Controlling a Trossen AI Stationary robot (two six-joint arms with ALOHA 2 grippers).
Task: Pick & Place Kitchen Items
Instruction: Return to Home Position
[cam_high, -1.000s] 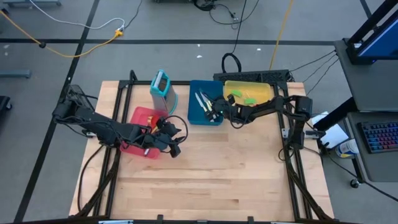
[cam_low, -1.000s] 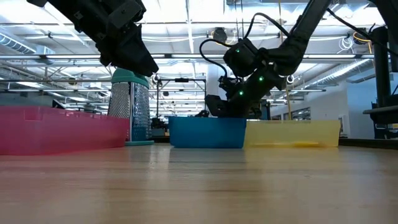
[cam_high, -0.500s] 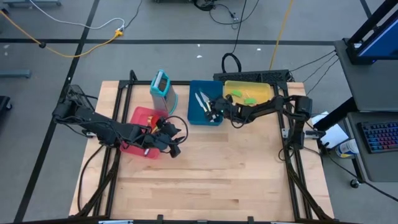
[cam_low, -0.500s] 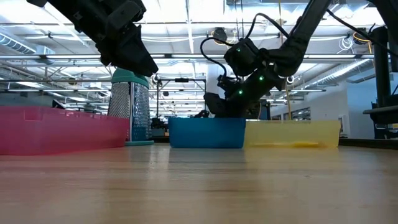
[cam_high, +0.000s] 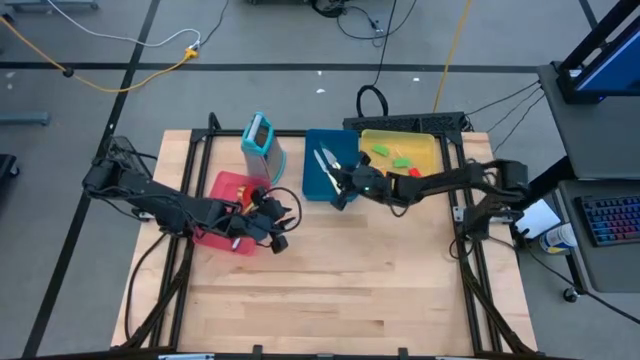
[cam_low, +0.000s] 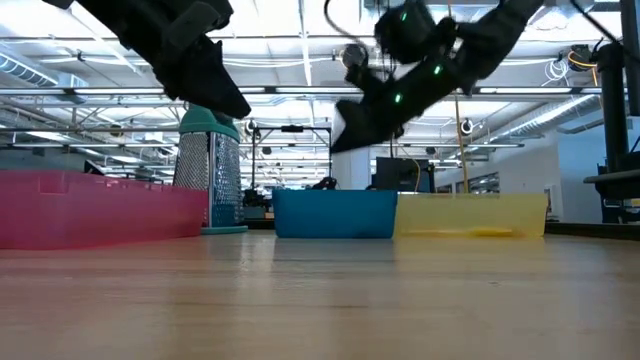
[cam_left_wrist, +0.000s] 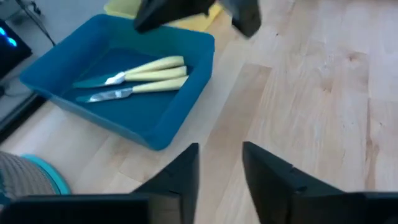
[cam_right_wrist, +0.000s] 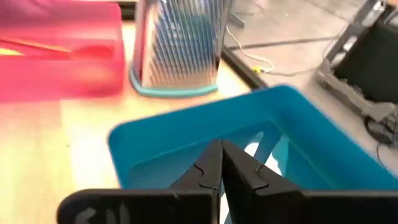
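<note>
Table (cam_high: 330, 290): light wood.
Knives (cam_left_wrist: 158, 85): cream handles, lying in the blue tray (cam_high: 322, 192) at the middle of the far edge.
Right gripper (cam_high: 340, 193): up over that tray's near side, fingers together.
Left gripper (cam_high: 275, 237): beside the red tray (cam_high: 225, 185), fingers apart.

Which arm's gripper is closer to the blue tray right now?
The right. Its gripper hangs over the blue tray's edge. The left gripper is farther off, beside a corner of the red tray.
</note>
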